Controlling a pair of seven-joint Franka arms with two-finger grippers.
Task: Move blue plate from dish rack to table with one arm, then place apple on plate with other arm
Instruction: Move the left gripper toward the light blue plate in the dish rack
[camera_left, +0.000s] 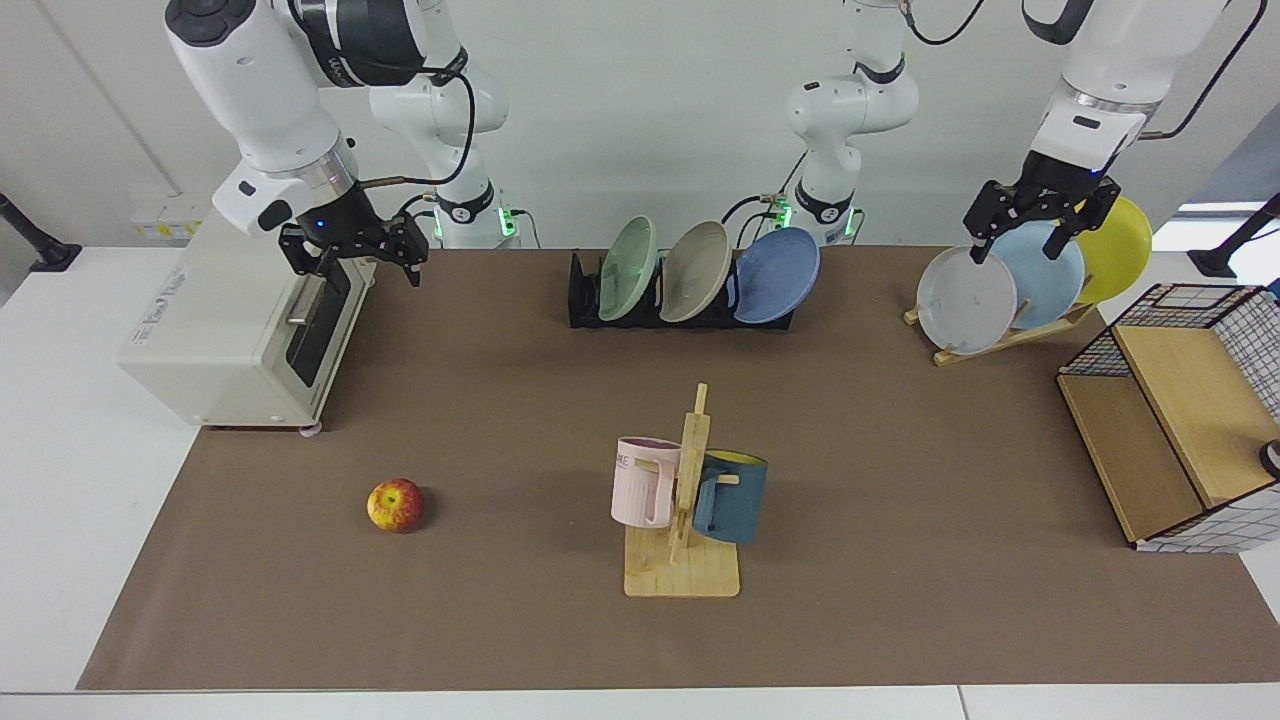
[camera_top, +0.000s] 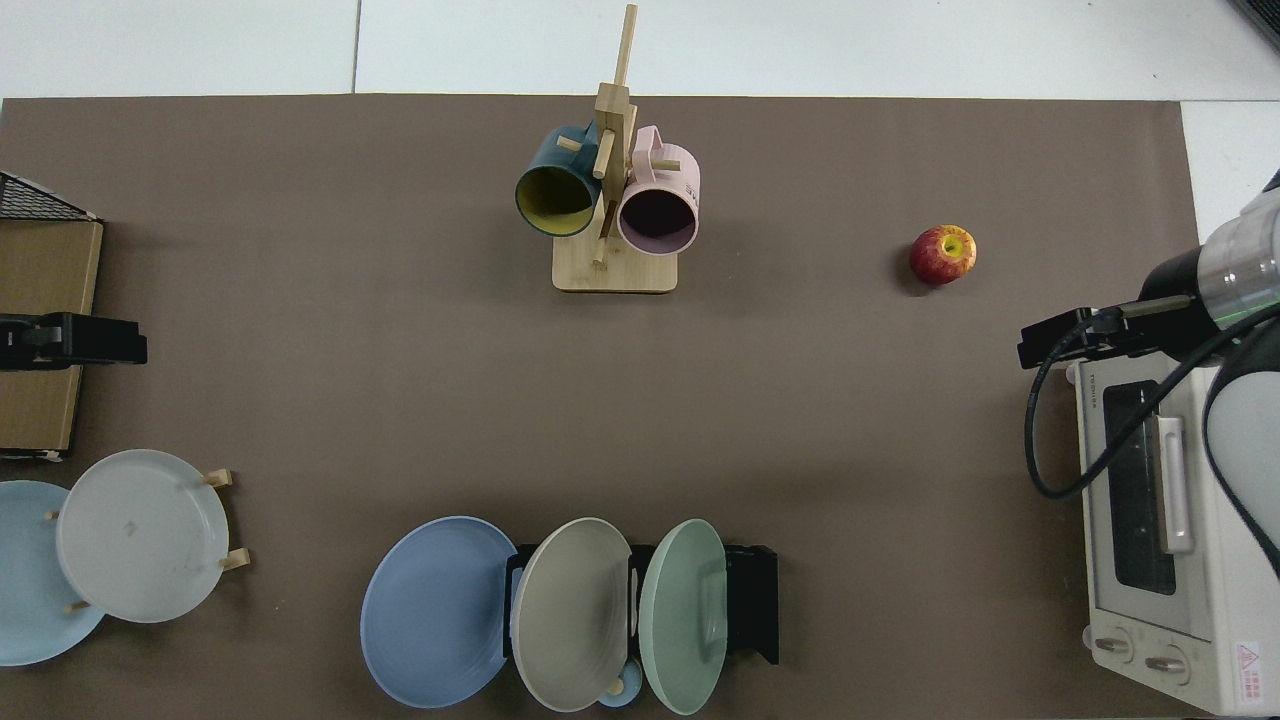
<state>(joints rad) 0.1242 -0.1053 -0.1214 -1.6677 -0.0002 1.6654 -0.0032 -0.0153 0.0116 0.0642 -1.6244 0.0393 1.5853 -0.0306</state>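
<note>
Wooden mug stand (camera_left: 683, 560) is sitting well below both wide, empty claws, left claw (camera_left: 1040, 222) and right claw (camera_left: 350, 262); blue plate (camera_left: 777, 275) is leaning racked, awaiting pickup.

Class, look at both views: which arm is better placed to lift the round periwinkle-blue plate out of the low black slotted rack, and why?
Left. The left gripper hovers at the wooden stand, on the rack's blue plate end. The right gripper hovers by the white toaster oven, nearer the red apple.
</note>
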